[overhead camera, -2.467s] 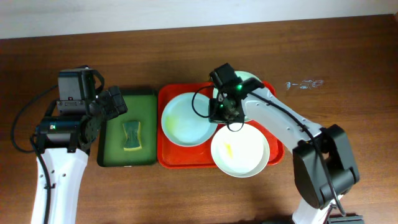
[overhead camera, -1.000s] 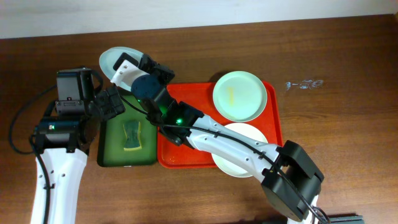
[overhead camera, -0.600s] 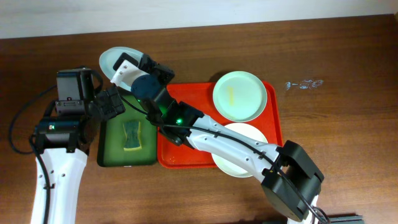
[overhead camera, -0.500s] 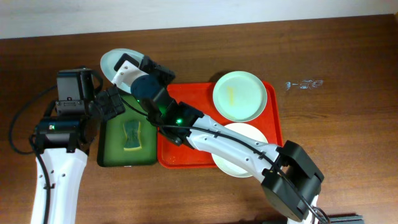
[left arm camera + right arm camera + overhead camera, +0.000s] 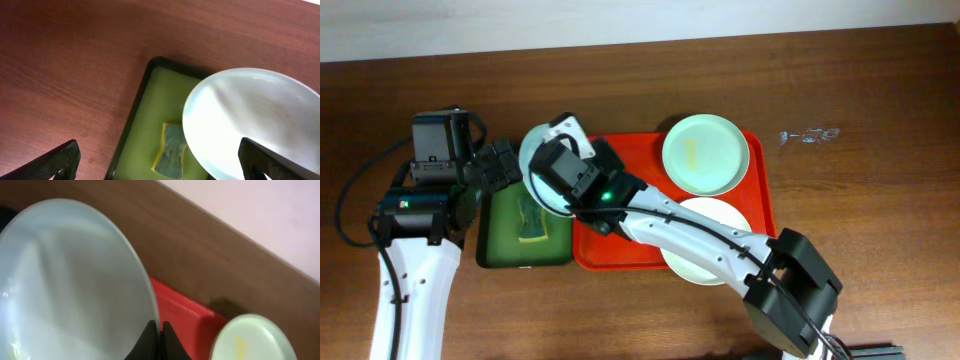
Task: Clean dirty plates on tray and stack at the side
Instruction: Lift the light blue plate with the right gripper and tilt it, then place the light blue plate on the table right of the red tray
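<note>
Three plates — two lying on the one red tray, back plate and front plate. Third plate pinched by its rim in the right tool, tilted above the green tray with its single sponge. Left tool spread, empty.

White arm links with black joints, green status lights, a looping black cable.

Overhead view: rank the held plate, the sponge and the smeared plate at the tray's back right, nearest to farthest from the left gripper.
From the left gripper:
1. held plate, right beside it, over the green tray.
2. sponge, in the green tray, partly under the plate.
3. smeared plate, far across on the red tray.
</note>
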Tool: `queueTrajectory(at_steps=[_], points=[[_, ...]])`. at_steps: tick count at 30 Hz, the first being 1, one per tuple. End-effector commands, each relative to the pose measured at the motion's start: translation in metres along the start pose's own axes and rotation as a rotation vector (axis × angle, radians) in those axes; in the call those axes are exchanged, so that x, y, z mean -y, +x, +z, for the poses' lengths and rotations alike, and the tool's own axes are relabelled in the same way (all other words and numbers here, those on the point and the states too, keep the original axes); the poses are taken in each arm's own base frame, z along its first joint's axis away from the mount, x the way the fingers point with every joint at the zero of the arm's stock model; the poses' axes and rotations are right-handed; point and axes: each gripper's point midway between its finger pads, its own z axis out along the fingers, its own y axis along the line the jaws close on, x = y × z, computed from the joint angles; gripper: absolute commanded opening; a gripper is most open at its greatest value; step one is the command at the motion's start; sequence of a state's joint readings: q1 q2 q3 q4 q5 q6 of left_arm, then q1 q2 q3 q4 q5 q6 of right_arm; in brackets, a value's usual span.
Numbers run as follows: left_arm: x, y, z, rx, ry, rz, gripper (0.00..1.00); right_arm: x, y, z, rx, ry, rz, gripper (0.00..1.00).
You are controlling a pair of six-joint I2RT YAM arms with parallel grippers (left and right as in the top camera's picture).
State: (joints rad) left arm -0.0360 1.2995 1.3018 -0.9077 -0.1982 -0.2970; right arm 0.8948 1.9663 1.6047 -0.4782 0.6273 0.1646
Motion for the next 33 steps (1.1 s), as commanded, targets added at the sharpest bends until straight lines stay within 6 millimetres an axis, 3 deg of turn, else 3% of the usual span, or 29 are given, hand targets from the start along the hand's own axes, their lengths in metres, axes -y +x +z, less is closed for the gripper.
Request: queueTrajectory(at_steps=[1, 3, 6, 9, 11, 13, 14, 15, 16, 20, 21, 23, 25, 27, 30, 33], points=[[0.002, -0.003, -0.003, 0.010, 0.011, -0.007, 0.99, 0.010, 0.002, 0.001, -0.070, -0.128, 0.186, 0.04], [0.002, -0.003, -0.003, 0.009, 0.011, -0.007, 0.99, 0.007, 0.013, 0.005, -0.166, -0.283, 0.262, 0.04], [0.002, -0.003, -0.003, 0.009, 0.011, -0.007, 0.99, 0.022, 0.014, 0.000, -0.249, -0.509, 0.367, 0.04], [0.002, -0.003, -0.003, 0.010, 0.011, -0.007, 0.99, 0.068, 0.020, -0.001, -0.334, -0.716, 0.541, 0.04], [0.002, -0.003, -0.003, 0.009, 0.011, -0.007, 0.99, 0.113, 0.039, 0.003, -0.414, -0.748, 0.679, 0.04], [0.002, -0.003, -0.003, 0.009, 0.011, -0.007, 0.99, 0.169, 0.075, 0.008, -0.516, -0.657, 0.827, 0.04], [0.002, -0.003, -0.003, 0.009, 0.011, -0.007, 0.99, 0.210, 0.101, 0.009, -0.564, -0.590, 0.931, 0.04], [0.002, -0.003, -0.003, 0.009, 0.011, -0.007, 0.99, 0.230, 0.114, 0.008, -0.583, -0.557, 0.987, 0.04], [0.002, -0.003, -0.003, 0.009, 0.011, -0.007, 0.99, 0.271, 0.141, 0.003, -0.617, -0.486, 1.104, 0.04], [0.002, -0.003, -0.003, 0.009, 0.011, -0.007, 0.99, 0.344, 0.209, -0.023, -0.671, -0.351, 1.197, 0.04], [0.002, -0.003, -0.003, 0.010, 0.011, -0.007, 0.99, 0.368, 0.241, -0.034, -0.727, -0.226, 1.228, 0.04], [0.002, -0.003, -0.003, 0.009, 0.011, -0.007, 0.99, 0.399, 0.294, -0.053, -0.828, -0.024, 1.250, 0.04], [0.002, -0.003, -0.003, 0.009, 0.011, -0.007, 0.99, 0.408, 0.332, -0.060, -0.891, 0.106, 1.315, 0.04], [0.002, -0.003, -0.003, 0.009, 0.011, -0.007, 0.99, 0.402, 0.356, -0.053, -0.912, 0.164, 1.339, 0.04], [0.002, -0.003, -0.003, 0.009, 0.011, -0.007, 0.99, 0.390, 0.372, -0.042, -0.910, 0.175, 1.366, 0.04], [0.002, -0.003, -0.003, 0.009, 0.010, -0.007, 0.99, 0.385, 0.371, -0.040, -0.915, 0.166, 1.354, 0.04]])
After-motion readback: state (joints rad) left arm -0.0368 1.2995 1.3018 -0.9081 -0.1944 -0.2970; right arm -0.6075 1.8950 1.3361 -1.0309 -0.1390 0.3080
